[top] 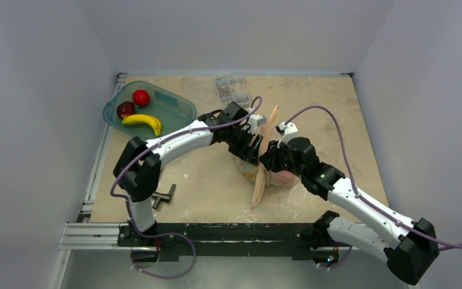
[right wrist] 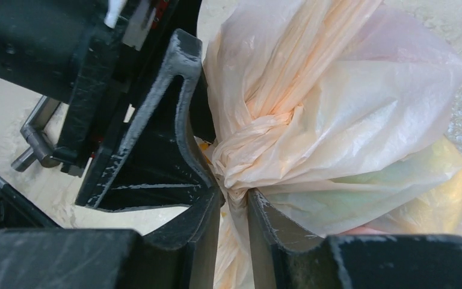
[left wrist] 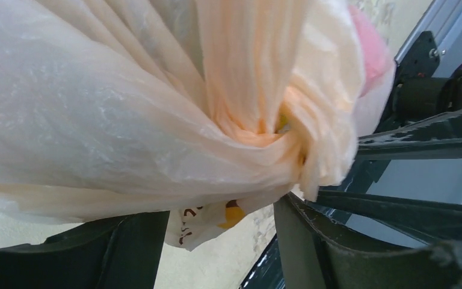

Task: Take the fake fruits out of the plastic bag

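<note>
The pale-orange plastic bag [top: 284, 178] sits at the table's middle between both arms, its neck twisted into a knot [right wrist: 246, 144]. My right gripper [right wrist: 236, 205] is shut on the twisted plastic just below the knot; in the top view it [top: 267, 161] is at the bag's right side. My left gripper [left wrist: 222, 223] is open, its fingers [left wrist: 313, 241] wide apart under the bag [left wrist: 156, 108], close against the knot. Pink [left wrist: 370, 48] and yellow-green [right wrist: 433, 192] shapes show through the plastic. A red apple [top: 141, 97], a dark red fruit [top: 125, 109] and a yellow banana [top: 143, 121] lie outside the bag.
Those three fruits lie in the teal tray [top: 177, 108] at the back left. A clear box of small parts [top: 231, 89] stands at the back edge. A grey metal clamp [top: 163, 195] lies at the front left. Grey walls enclose the table.
</note>
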Robot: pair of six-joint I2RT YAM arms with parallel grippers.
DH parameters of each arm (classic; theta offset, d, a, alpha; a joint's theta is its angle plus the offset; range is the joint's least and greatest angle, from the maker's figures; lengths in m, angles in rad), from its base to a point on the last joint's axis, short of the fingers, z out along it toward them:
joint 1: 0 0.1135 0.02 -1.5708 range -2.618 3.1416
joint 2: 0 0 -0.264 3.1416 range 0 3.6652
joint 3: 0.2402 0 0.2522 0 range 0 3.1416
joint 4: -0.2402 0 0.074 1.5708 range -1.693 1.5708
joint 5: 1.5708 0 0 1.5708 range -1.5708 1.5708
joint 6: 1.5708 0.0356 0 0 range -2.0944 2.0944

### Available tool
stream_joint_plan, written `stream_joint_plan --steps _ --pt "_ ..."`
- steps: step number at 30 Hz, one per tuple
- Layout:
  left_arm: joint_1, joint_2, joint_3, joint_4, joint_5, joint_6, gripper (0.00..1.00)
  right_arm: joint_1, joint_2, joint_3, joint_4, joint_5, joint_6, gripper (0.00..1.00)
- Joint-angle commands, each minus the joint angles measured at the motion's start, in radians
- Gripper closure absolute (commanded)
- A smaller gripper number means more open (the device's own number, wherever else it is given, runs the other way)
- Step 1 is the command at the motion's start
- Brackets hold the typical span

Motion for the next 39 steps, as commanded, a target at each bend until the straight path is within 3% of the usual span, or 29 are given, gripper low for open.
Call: stream_joint_plan --steps 1,7,10,15,23,26,31,39 --pt "-0.007 0.004 0.053 -0.025 -0.026 0.028 0.4 -0.002 0.0 0.014 0.028 -0.03 -0.013 0.75" --pt "-0.01 0.004 0.065 -0.049 -0.094 0.025 0.84 -0.002 -0.004 0.036 -0.081 0.026 0.028 0.6" --pt "-0.011 -0.01 0.06 -0.045 -0.108 0.02 1.0 -0.002 0.001 0.054 -0.155 0.076 0.055 0.57" --pt "-0.011 -0.03 0.049 -0.034 -0.109 0.013 1.0 -0.001 0.021 0.054 -0.167 0.15 0.069 0.57" --pt "-0.012 -0.076 0.017 0.007 -0.157 -0.012 1.0 0.002 0.091 0.031 -0.008 0.128 0.076 0.58" --pt "-0.011 -0.082 0.018 -0.003 -0.199 -0.011 1.0 0.003 0.103 0.034 0.009 0.139 0.075 0.67" --pt "-0.01 -0.094 0.021 -0.045 -0.382 -0.048 1.0 0.003 0.056 -0.001 0.026 0.217 0.133 1.0" --pt "-0.011 -0.121 0.017 -0.084 -0.549 -0.087 1.0 0.003 -0.123 -0.122 -0.054 0.453 0.474 1.0"
